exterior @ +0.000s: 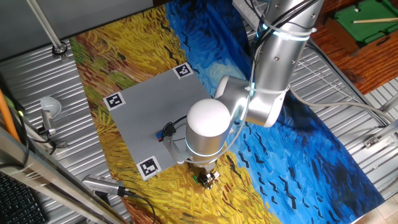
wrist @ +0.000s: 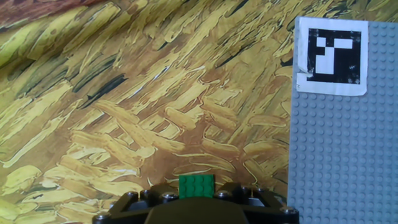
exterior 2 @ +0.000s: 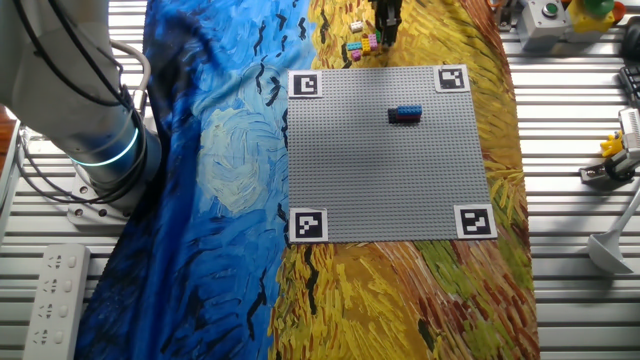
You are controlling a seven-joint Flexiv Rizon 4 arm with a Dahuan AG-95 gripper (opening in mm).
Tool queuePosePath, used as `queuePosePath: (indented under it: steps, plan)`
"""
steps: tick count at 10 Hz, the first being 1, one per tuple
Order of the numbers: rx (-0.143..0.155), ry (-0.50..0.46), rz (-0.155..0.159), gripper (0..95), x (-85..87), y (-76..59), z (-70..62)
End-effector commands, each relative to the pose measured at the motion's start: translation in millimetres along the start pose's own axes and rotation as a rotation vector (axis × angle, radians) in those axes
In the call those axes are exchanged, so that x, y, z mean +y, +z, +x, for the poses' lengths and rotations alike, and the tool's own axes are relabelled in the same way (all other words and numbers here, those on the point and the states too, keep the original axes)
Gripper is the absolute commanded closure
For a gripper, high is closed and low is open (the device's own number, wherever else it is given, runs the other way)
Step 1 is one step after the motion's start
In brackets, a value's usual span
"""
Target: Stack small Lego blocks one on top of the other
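Observation:
A small green Lego block (wrist: 196,185) sits between the jaws of my gripper (wrist: 196,188), which is shut on it. In one fixed view the gripper (exterior: 205,178) hangs low over the yellow painted cloth, just off the near corner of the grey baseplate (exterior: 149,106). A blue block on a red one (exterior 2: 404,114) stands on the baseplate (exterior 2: 390,170). Loose pink and yellow blocks (exterior 2: 362,45) and a white one (exterior 2: 355,27) lie on the cloth next to the gripper (exterior 2: 386,30).
The baseplate's edge and a black-and-white corner tag (wrist: 329,56) are to the right in the hand view. The robot's base (exterior 2: 100,150) stands at the left of the cloth. A white power strip and small toys (exterior 2: 615,150) lie on the metal table.

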State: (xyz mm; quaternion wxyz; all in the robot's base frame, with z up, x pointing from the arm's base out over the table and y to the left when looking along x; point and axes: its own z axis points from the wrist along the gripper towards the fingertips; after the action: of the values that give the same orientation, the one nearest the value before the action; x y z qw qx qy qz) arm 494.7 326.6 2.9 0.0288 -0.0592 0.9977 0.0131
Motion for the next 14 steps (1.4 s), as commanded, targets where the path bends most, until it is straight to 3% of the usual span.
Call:
queuePosePath:
  steps: [1, 7, 8, 12, 13, 14]
  plan:
    - [0.001, -0.005, 0.005, 38.0, -0.6, 1.6, -0.2]
    - [0.003, -0.012, 0.015, 38.0, -0.7, 1.4, -0.3]
    - [0.003, -0.013, 0.015, 57.0, -0.8, 1.4, -0.5]
    - [0.002, -0.015, 0.017, 57.0, -2.7, -0.5, -2.1]
    - [0.002, -0.014, 0.016, 76.0, -2.8, -0.5, -2.4]
    - [0.002, -0.013, 0.017, 76.0, -2.8, -0.5, -2.4]
